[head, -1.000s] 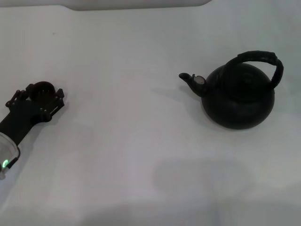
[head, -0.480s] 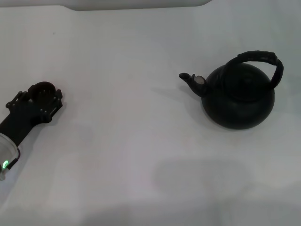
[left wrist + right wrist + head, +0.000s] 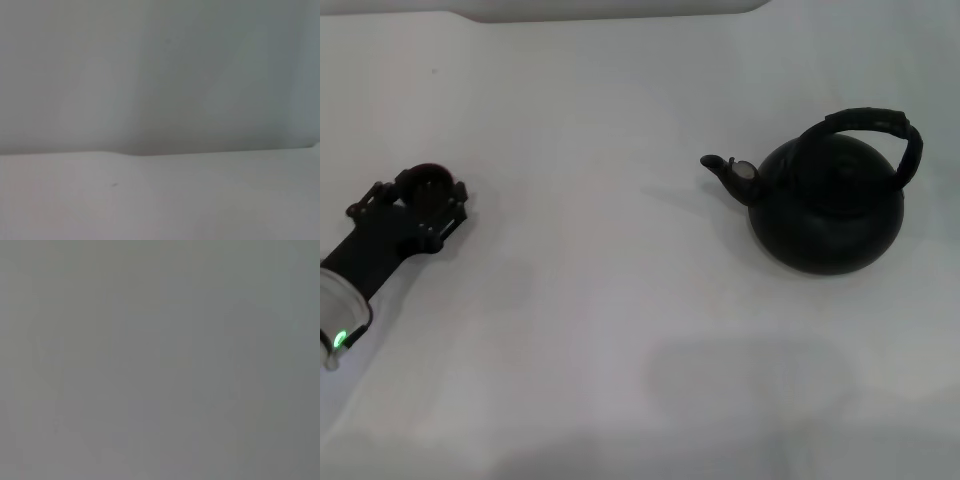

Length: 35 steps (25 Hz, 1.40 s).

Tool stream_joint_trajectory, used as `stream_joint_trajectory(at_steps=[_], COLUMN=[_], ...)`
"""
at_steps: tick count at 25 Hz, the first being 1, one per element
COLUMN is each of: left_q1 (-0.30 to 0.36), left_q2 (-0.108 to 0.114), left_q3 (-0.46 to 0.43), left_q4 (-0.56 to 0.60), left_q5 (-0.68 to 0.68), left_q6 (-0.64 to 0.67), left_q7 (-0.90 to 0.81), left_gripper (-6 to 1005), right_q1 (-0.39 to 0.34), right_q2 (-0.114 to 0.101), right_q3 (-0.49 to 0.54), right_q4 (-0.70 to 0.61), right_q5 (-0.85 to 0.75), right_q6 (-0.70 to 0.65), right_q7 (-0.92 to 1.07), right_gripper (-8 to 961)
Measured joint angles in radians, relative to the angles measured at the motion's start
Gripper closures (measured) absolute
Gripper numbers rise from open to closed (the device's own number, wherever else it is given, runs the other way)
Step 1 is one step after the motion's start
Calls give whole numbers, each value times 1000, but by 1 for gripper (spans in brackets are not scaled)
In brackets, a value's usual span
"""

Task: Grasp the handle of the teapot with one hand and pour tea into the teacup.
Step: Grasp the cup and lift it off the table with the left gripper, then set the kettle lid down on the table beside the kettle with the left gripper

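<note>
The matte black teapot (image 3: 830,205) stands upright at the right of the white table, its short spout (image 3: 724,170) with a silvery cap pointing left. Its thick black arched handle (image 3: 876,122) loops over the top, and nothing holds it. At the far left, my left gripper (image 3: 423,196) is shut around the tiny dark teacup (image 3: 425,181), low over the table and far from the teapot. My right gripper is out of view. Both wrist views show no task object.
The white table (image 3: 610,300) stretches between the cup and the teapot. A pale raised edge (image 3: 610,10) runs along the back. The left wrist view shows only the table top and a plain wall (image 3: 160,75).
My left gripper has moved a little to the right and away from me, carrying the teacup with it. The teapot has not moved.
</note>
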<state>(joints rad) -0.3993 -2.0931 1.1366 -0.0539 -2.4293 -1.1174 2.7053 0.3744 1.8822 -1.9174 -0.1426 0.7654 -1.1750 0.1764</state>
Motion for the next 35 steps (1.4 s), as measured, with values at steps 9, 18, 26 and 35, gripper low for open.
stream_joint_trajectory(at_steps=[9,18,26,35], left_q1=[-77,-95,-73,-52], left_q2=[-6,-8,-8,-7], left_q3=[0,0,0,0], left_q4=[3,-3,-41,-56], left_q5=[126,273,317,324], left_q6=[-24,-46,-88,-75], left_q7=[-25,-84,-96,-89], left_gripper=[288,287,287,288], right_q1=[8,26,34,26], right_q2=[2,3,3,5], right_q3=[0,0,0,0], right_q4=[-1,0,0,0], right_q5=[0,-1,0,2], right_q6=[0,2,9,3], right_q7=[0,-8,-27,-28], right_gripper=[90,91,92,92])
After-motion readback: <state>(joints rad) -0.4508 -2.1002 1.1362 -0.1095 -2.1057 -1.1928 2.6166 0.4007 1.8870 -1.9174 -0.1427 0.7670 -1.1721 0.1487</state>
